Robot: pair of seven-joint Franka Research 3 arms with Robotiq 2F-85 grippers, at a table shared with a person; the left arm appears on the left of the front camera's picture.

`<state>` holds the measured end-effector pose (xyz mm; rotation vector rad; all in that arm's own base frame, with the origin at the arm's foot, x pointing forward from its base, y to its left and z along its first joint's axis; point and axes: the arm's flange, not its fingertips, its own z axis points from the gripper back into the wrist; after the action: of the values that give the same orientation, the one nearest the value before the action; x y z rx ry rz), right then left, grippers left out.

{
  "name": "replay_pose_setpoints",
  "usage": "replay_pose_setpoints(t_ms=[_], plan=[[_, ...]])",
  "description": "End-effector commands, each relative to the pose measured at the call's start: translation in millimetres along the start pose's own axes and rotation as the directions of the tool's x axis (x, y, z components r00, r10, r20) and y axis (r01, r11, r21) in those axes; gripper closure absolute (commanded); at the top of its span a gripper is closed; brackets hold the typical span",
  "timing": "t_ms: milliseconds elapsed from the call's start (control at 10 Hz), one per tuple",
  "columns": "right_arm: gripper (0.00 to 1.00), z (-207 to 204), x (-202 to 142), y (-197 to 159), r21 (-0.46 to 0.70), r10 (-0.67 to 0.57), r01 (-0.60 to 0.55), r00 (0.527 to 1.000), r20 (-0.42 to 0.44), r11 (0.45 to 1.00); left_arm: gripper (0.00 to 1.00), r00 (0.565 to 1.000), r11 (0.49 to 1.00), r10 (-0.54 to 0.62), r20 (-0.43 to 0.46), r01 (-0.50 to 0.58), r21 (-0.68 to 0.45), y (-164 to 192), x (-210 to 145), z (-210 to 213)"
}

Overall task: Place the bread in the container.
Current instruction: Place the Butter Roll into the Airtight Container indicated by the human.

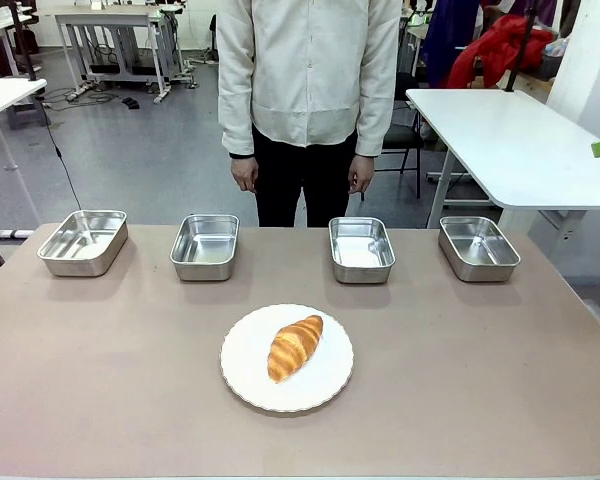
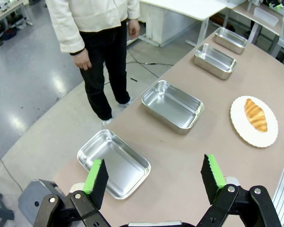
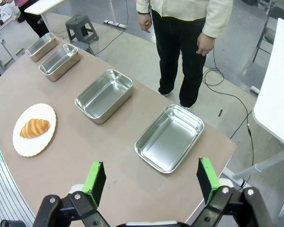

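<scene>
Bread [image 1: 295,347] untouched; end effectors [image 2: 154,163] [image 3: 150,163] wide, empty

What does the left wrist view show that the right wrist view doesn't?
Left wrist: the left end effector, jaws open, over the table by the nearest tray. Right wrist: the right end effector, jaws open, plus a grey step stool on the floor past the table. Shared: four steel trays in a row, the bread lying on a white plate, and the person standing at the table's far side, hands down.
</scene>
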<state>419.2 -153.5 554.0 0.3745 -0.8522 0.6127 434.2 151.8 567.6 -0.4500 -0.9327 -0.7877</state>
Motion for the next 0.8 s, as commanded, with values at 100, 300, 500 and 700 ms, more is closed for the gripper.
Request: replay_pose_setpoints(t_ms=[100, 300, 500, 700], plan=[[0.00, -0.5, -0.8, -0.6, 0.006, 0.004, -0.004, 1.000, 0.011, 1.000, 0.00, 1.000, 1.000, 0.000, 0.013, 0.000, 0.003, -1.2, 1.4, 1.7], [0.00, -0.5, -0.8, -0.6, 0.006, 0.004, -0.004, 1.000, 0.011, 1.000, 0.00, 1.000, 1.000, 0.000, 0.013, 0.000, 0.003, -1.2, 1.4, 1.7], [0.00, -0.5, -0.8, -0.6, 0.006, 0.004, -0.004, 1.000, 0.011, 1.000, 0.00, 1.000, 1.000, 0.000, 0.013, 0.000, 0.003, -1.2, 1.4, 1.7], [0.00, -0.5, -0.8, -0.6, 0.006, 0.004, -0.004, 1.000, 0.011, 1.000, 0.00, 1.000, 1.000, 0.000, 0.013, 0.000, 0.003, -1.2, 1.4, 1.7]])
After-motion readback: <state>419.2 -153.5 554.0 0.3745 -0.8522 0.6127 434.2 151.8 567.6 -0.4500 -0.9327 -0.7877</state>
